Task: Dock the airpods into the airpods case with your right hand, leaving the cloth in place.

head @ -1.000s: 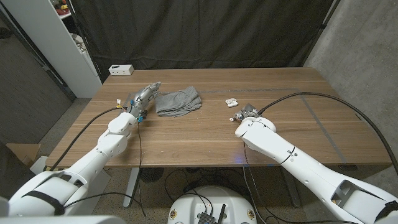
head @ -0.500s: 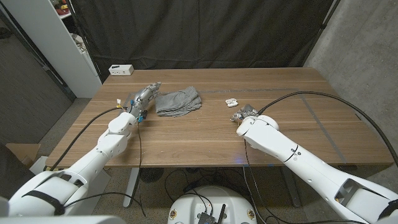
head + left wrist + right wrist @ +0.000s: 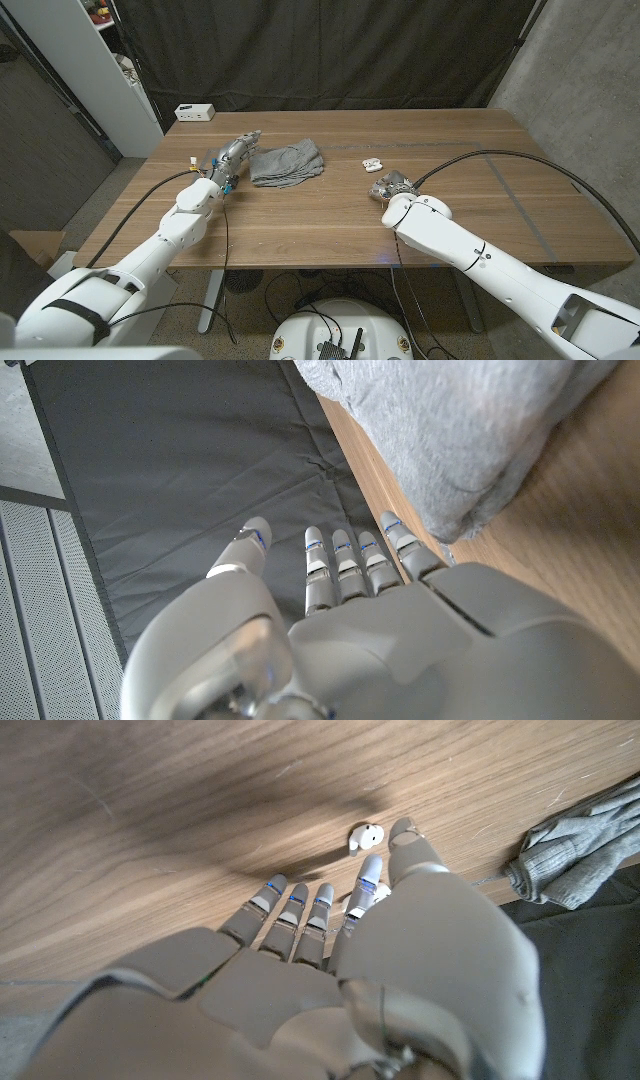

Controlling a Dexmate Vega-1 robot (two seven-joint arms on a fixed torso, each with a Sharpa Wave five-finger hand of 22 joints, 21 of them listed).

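Note:
A small white AirPods set (image 3: 373, 162) lies on the wooden table (image 3: 300, 215), right of centre; it is too small to tell the case from the earbuds. In the right wrist view it is a small white piece (image 3: 366, 837) just beyond my fingertips. My right hand (image 3: 392, 184) hovers just short of it, fingers stretched and apart, holding nothing; the right wrist view shows the same hand (image 3: 330, 950). The crumpled grey cloth (image 3: 288, 162) lies left of centre, and its corner (image 3: 575, 845) shows in the right wrist view. My left hand (image 3: 232, 155) is beside the cloth's (image 3: 470, 430) left edge, fingers straight and empty.
A white box (image 3: 195, 112) sits at the table's far left corner. A black cable (image 3: 520, 158) arcs over the right side of the table. A white cabinet (image 3: 90, 70) stands past the left edge, and a dark curtain (image 3: 330, 50) hangs behind.
My right forearm has swung slightly right and nearer, while the hand stays just short of the white AirPods set. The left arm and the cloth have not moved.

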